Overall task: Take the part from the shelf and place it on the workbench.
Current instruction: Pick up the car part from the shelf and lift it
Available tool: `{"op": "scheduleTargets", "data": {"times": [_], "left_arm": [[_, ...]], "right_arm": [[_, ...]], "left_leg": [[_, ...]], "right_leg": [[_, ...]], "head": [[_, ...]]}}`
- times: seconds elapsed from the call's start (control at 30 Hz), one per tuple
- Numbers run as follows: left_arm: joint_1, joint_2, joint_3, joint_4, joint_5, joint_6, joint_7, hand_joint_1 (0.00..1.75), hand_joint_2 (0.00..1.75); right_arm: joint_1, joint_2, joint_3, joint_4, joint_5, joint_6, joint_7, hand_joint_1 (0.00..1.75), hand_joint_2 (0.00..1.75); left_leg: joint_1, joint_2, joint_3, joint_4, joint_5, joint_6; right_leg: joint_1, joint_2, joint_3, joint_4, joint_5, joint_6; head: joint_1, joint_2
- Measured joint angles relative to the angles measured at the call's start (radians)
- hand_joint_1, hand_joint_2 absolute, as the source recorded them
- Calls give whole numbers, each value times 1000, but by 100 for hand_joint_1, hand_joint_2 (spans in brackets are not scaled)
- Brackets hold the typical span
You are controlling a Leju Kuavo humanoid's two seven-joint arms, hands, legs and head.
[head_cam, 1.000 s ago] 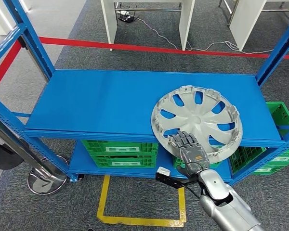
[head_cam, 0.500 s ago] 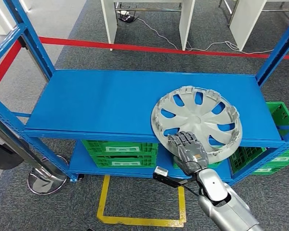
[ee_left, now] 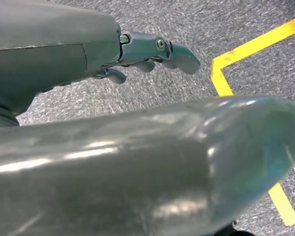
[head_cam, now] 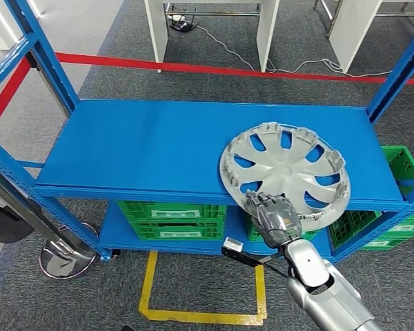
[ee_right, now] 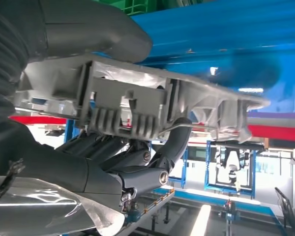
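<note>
Wheel cover [head_cam: 286,174], silver and spoked, lay on the blue shelf [head_cam: 142,145] at its right front, its near rim jutting past the shelf edge. The right hand [head_cam: 271,215] gripped that near rim: in the right wrist view the thumb [ee_right: 101,29] pressed one face of the cover [ee_right: 138,105] while the dark fingers [ee_right: 164,157] curled against the other. The left hand [ee_left: 146,51] hung over grey carpet beside yellow floor tape [ee_left: 250,49], its fingers loosely apart and holding nothing. Green crates [head_cam: 171,219] sat on the lower shelf level; their contents could not be made out.
</note>
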Motion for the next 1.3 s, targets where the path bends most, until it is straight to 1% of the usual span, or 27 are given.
{"op": "scheduleTargets", "data": {"times": [0.6,0.73,0.93,1.13,1.3], "left_arm": [[1,-5,9,7,0,0,-2,0,0],[5,-6,18,7,18,-1,-20,0,0],[15,-9,57,8,70,-12,-73,0,0],[5,-17,72,25,59,-6,-85,0,0],[-5,-25,74,46,39,-1,-91,0,0]], "right_arm": [[-5,-10,0,0,20,-9,1,175,175],[-6,-16,1,-16,54,-34,5,175,175],[-26,-40,9,-134,115,-109,-28,175,175],[-73,-74,49,-276,134,-137,-66,175,175],[-108,-105,85,-372,133,-186,-87,175,175]], "left_leg": [[0,0,0,0,0,0],[0,0,0,0,0,0],[0,0,-1,0,0,0],[0,0,-2,0,0,0],[0,0,-2,0,0,0]], "right_leg": [[0,0,0,0,0,0],[0,0,0,0,0,0],[0,0,-1,0,0,0],[0,0,-2,0,0,0],[0,0,-2,0,0,0]], "head": [[0,0],[0,0],[0,0],[0,0],[0,0]]}}
